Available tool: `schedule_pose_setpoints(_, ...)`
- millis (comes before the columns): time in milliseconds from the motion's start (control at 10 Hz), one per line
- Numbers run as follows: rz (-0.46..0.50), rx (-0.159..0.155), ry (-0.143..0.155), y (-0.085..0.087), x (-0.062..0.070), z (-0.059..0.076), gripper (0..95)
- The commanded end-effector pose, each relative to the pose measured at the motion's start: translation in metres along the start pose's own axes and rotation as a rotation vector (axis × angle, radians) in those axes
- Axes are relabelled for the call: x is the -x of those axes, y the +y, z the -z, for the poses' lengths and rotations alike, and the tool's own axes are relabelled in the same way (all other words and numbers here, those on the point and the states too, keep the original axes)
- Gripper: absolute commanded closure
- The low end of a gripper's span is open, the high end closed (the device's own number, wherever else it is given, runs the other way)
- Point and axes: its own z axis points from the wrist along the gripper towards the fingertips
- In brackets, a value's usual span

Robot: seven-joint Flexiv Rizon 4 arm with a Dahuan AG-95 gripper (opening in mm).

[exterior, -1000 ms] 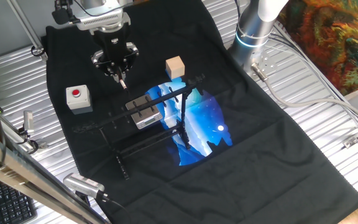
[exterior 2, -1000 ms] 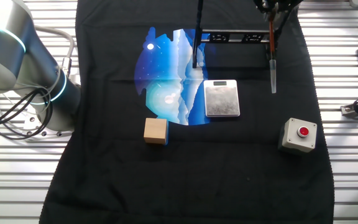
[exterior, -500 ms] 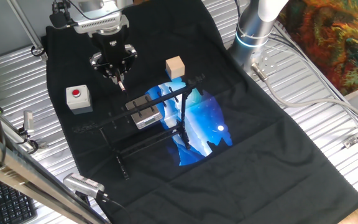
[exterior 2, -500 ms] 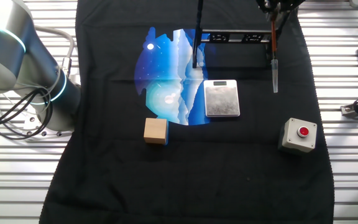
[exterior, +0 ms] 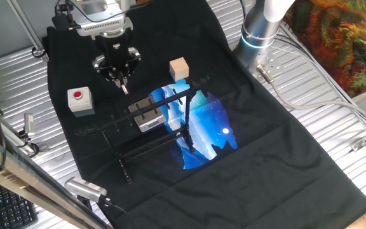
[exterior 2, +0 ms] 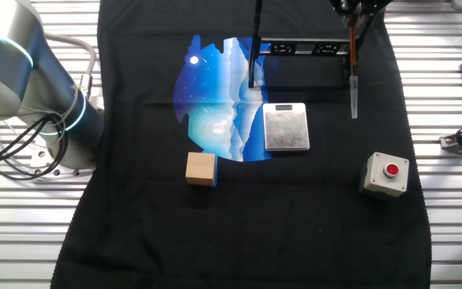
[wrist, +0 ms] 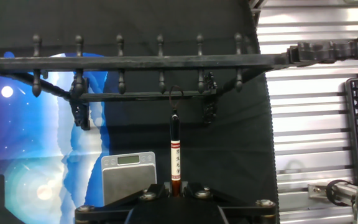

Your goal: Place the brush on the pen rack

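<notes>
My gripper (exterior: 120, 77) is shut on the brush (exterior: 124, 86), a thin reddish-brown stick with a pale tip (exterior 2: 354, 101). In the other fixed view the brush (exterior 2: 351, 68) hangs from the gripper (exterior 2: 354, 14) at the top edge. In the hand view the brush (wrist: 174, 149) points away from the gripper (wrist: 174, 185), its end loop close under the pegs. The pen rack (wrist: 135, 62) is a black frame with a row of pegs, right ahead of the brush. It stands on the black cloth (exterior: 170, 99), and its bar (exterior 2: 295, 50) runs across ahead of the brush.
A small grey metallic block (exterior: 148, 114) with a display strip (wrist: 128, 177) lies by the rack (exterior 2: 285, 127). A wooden cube (exterior: 178, 69) (exterior 2: 200, 169) and a grey box with a red button (exterior: 79, 100) (exterior 2: 386, 173) sit on the cloth. The arm's base (exterior: 262, 25) stands at the table's edge.
The gripper with the brush has shifted slightly to the left in the one fixed view. Nothing else has moved.
</notes>
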Motion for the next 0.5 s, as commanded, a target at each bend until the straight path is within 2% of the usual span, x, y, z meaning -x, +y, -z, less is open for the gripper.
schedule_pose_setpoints(100,-0.001,-0.002,-0.002,0.0000,0.0003,-0.0002,95.0)
schedule_pose_setpoints(500,-0.012,-0.007,-0.004,0.0016,0.0031,-0.0010,95.0)
